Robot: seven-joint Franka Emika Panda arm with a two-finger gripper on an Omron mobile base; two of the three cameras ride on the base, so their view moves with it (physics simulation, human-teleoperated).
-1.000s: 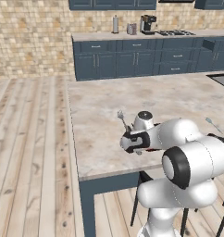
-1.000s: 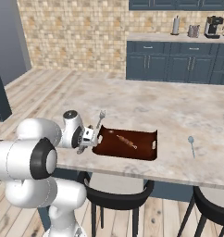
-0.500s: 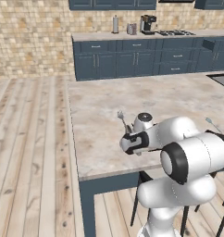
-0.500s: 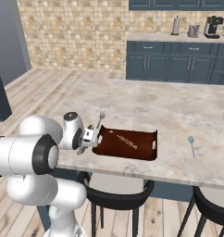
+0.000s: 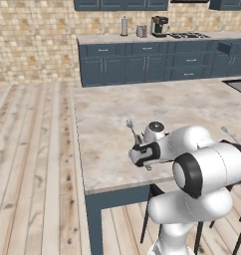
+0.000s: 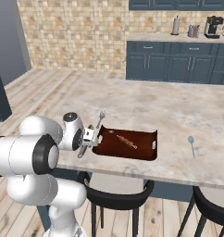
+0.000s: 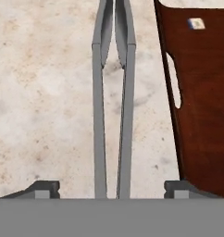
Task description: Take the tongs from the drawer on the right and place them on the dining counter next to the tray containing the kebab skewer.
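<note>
The slim grey tongs (image 7: 99, 120) lie flat on the beige marbled dining counter (image 5: 107, 114), running straight away from the hand. My gripper (image 7: 111, 189) is open just above them, and its two dark fingertips (image 7: 41, 189) stand wide of the tongs' arms without touching. To one side is the dark brown tray (image 7: 202, 92), its handle slot close to the tongs. In the right base view the tongs (image 6: 102, 115) lie along the left end of the tray (image 6: 153, 139), which holds the kebab skewer (image 6: 125, 141). The gripper (image 6: 88, 139) hovers at the counter's near edge.
A spoon (image 6: 191, 141) lies on the counter right of the tray. Two black stools (image 6: 116, 194) stand under the near edge. Along the back wall, navy cabinets carry a coffee machine (image 5: 160, 24), a paper towel roll (image 5: 124, 25) and a hob (image 5: 189, 35).
The jaws have opened and let go of the tongs, which now rest on the counter beside the tray. The arm has hardly moved.
</note>
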